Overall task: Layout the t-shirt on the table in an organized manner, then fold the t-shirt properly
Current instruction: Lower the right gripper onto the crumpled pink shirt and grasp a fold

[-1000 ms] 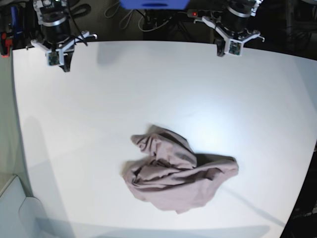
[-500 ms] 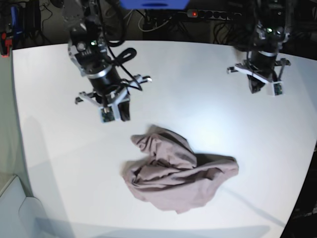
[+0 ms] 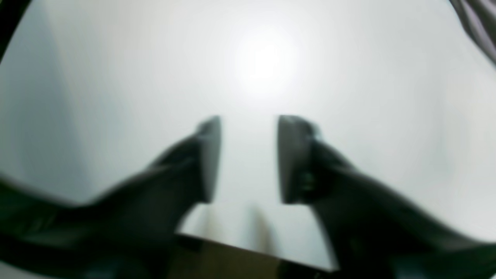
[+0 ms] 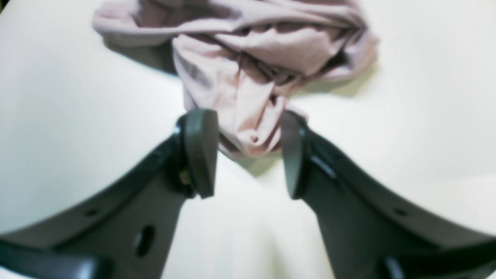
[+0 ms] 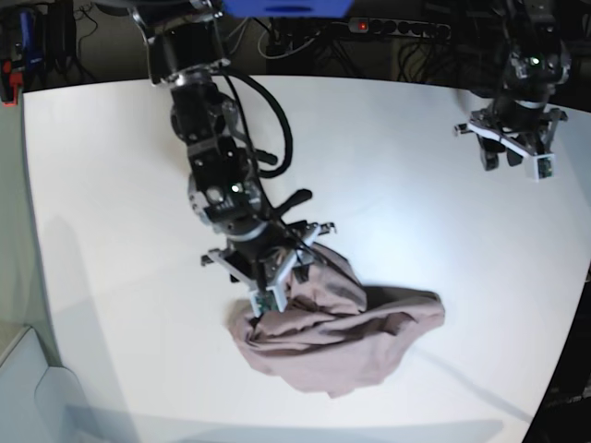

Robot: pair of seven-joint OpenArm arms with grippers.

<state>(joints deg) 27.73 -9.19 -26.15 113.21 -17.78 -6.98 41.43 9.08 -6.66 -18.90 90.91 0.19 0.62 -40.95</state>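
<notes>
The t-shirt (image 5: 342, 341) lies crumpled in a dusty mauve heap on the white table (image 5: 111, 231), toward the front. My right gripper (image 5: 274, 281) hangs over the heap's far left end. In the right wrist view this gripper (image 4: 246, 155) is open, its two dark fingers on either side of a bunched fold of the t-shirt (image 4: 252, 97), not closed on it. My left gripper (image 5: 510, 157) hovers at the table's far right, well away from the shirt. It (image 3: 250, 159) is open over bare table (image 3: 116, 77), with only a strip of the t-shirt (image 3: 480, 23) at the top right corner.
A power strip (image 5: 397, 28) and loose cables lie behind the table's far edge, beside a blue object (image 5: 286, 7). The table's straight right edge (image 5: 577, 305) runs well away from the shirt's right end. A red item (image 5: 7, 78) sits at the far left.
The right arm swung from the far left corner down to the shirt and its jaws opened. The left arm came forward from the far edge, shifted slightly right, and opened too.
</notes>
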